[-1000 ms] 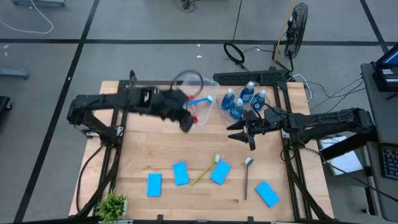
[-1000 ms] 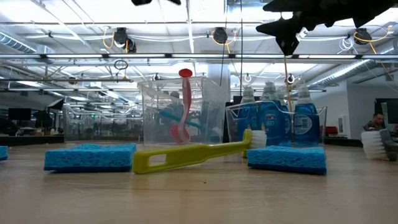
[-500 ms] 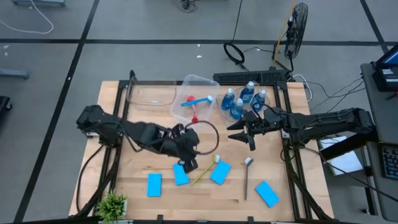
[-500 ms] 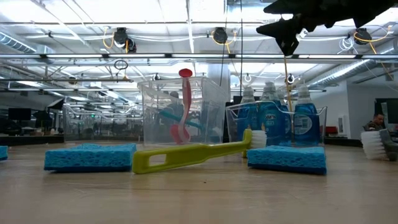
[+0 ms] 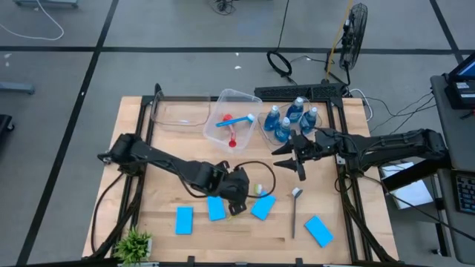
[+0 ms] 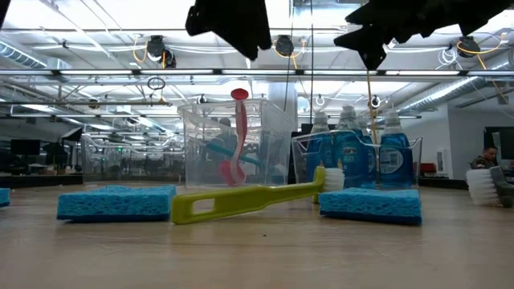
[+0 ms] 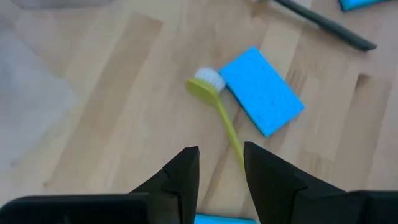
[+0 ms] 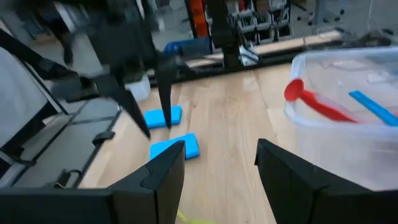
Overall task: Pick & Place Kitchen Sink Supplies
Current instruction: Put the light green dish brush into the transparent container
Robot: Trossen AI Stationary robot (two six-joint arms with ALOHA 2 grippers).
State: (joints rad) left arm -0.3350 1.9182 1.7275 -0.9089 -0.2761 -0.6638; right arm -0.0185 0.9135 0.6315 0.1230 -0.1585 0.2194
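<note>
Above the front-centre of the table [image 5: 148,185], the left gripper [image 5: 241,194] hangs over the yellow brush [image 5: 245,202], jaws part open w/ nothing between them. Left wrist view: brush handle runs from its white bristle head [image 7: 210,78], near one blue sponge [image 7: 261,90], straight toward the gap between the fingers [image 7: 183,171]; i.e. long axis roughly in line w/ the approach, so the jaws would likely close across the handle. Left arm is clearly the nearer; the right gripper [image 5: 295,159] waits mid-air beside the tub of bottles [image 5: 289,119], well apart from the brush, jaws open & empty.

Elsewhere: red brush [image 5: 232,135] and blue brush [image 5: 234,120] already in a clear tub [image 5: 223,100]; grey brush [image 5: 295,211] and four sponges lie on the table.

Vs. earlier frames: a sec ago the left gripper was up at the tub; half a sec ago it was over the sponge left of the brush; now it sits over the brush, fingers slightly narrower. Right arm unchanged. Brush not moved.
</note>
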